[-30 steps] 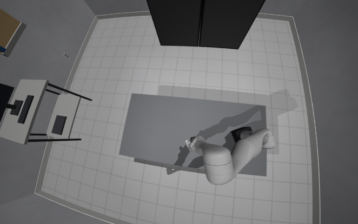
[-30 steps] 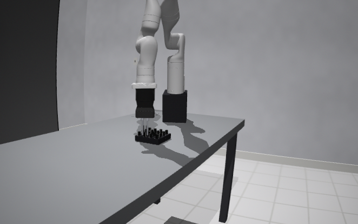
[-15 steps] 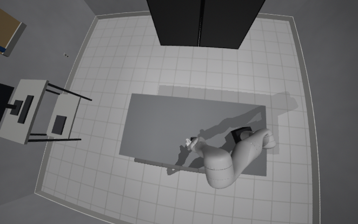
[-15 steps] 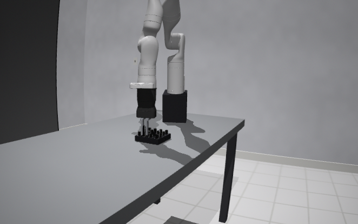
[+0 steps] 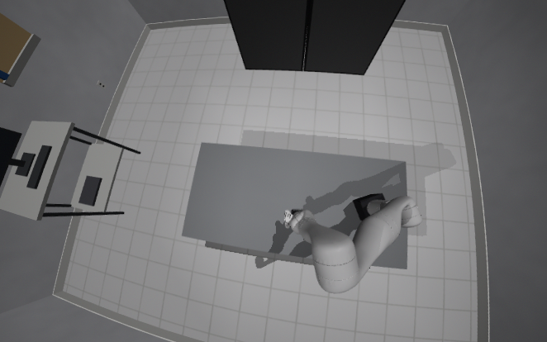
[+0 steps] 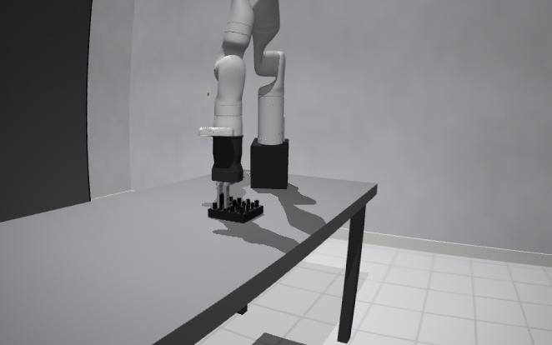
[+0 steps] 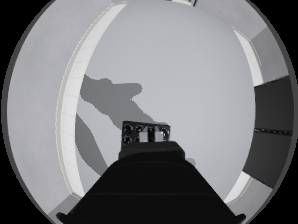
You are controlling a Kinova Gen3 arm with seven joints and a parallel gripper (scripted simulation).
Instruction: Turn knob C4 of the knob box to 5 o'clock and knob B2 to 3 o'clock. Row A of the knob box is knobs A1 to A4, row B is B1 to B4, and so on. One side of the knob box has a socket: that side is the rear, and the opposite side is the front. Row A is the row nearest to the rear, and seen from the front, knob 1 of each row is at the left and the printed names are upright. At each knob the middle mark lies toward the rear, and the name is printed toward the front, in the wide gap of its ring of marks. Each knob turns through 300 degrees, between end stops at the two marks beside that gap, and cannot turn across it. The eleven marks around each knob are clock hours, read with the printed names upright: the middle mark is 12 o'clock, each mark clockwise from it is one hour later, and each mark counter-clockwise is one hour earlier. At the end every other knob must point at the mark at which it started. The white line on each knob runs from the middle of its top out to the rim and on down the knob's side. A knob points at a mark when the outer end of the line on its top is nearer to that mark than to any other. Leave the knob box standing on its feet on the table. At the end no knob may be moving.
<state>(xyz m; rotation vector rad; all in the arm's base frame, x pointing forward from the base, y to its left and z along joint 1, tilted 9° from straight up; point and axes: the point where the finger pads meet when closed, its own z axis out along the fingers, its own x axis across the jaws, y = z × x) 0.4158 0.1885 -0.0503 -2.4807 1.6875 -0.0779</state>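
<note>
1. Right now the knob box point(image 6: 227, 216) point(image 7: 146, 124) stands upright on the desk point(image 5: 240, 186) point(image 6: 125, 258) point(image 7: 175, 65), beneath the arm's wrist; from above, the arm hides most of it.
2. Short dark knobs rise from its top in the exterior view; their white lines and printed names are too small to read, so where C4 and B2 point cannot be told.
3. The fingers point(image 6: 227, 196) reach straight down among the knobs, a narrow gap between them, and pinch one dark knob point(image 7: 151, 134); which one it is cannot be told.
4. In the wrist view, other knobs show to the left of the pale pads, and part of the box is hidden behind the black gripper housing point(image 6: 227, 158) point(image 7: 150, 185).
5. Above the housing, a pale bracket sticks out to one side of the wrist in the exterior view.
6. The light grey arm point(image 5: 335, 252) point(image 6: 231, 79) bends up and over from a black pedestal point(image 5: 359, 206) point(image 6: 268, 167), which stands on the same desk, well apart from the box.
7. Shadows of the arm fall across the desk around the box and reach past the desk edge to the tiled floor point(image 5: 165, 124) point(image 6: 417, 292).
8. Farther out, a tall black cabinet point(image 5: 339, 37) point(image 6: 42, 104) point(image 7: 275, 115) stands near the wall.

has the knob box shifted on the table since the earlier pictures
No, no visible shift: in the exterior view the knob box sits in the same place relative to the black pedestal under the arm.
</note>
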